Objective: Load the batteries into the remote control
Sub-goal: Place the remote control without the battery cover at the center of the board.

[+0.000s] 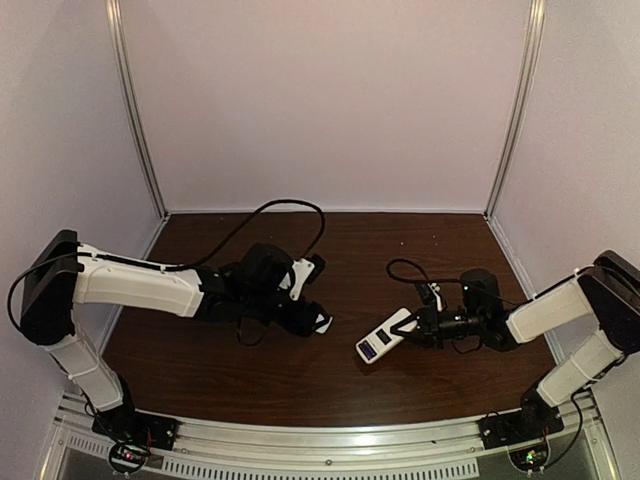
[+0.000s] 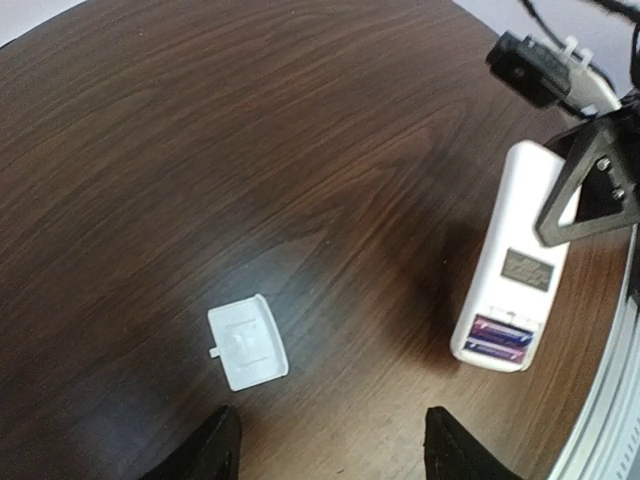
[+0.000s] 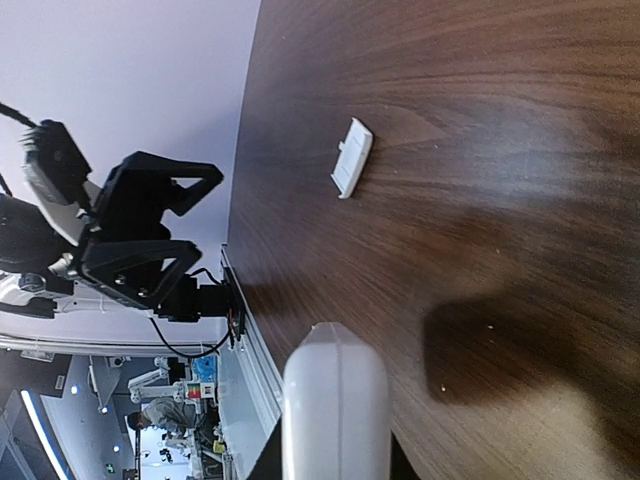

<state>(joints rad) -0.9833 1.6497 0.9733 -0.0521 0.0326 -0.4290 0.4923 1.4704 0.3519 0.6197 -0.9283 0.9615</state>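
The white remote control (image 1: 386, 337) is held by its far end in my right gripper (image 1: 424, 325), back side up, a little above the table. Two purple-blue batteries (image 2: 503, 338) lie side by side in its open compartment at the near end; they show in the top view (image 1: 370, 351) too. In the right wrist view only the remote's rounded end (image 3: 335, 405) shows between the jaws. My left gripper (image 2: 335, 455) is open and empty, low over the table. The thin white cover piece (image 2: 248, 343) lies flat just ahead of its left finger (image 2: 212, 448).
The cover (image 3: 352, 158) lies alone on the dark wooden table (image 2: 200, 150). The left arm's black cable (image 1: 290, 205) loops over the back of the table. The metal front rail (image 1: 330, 455) runs along the near edge. White walls enclose the table.
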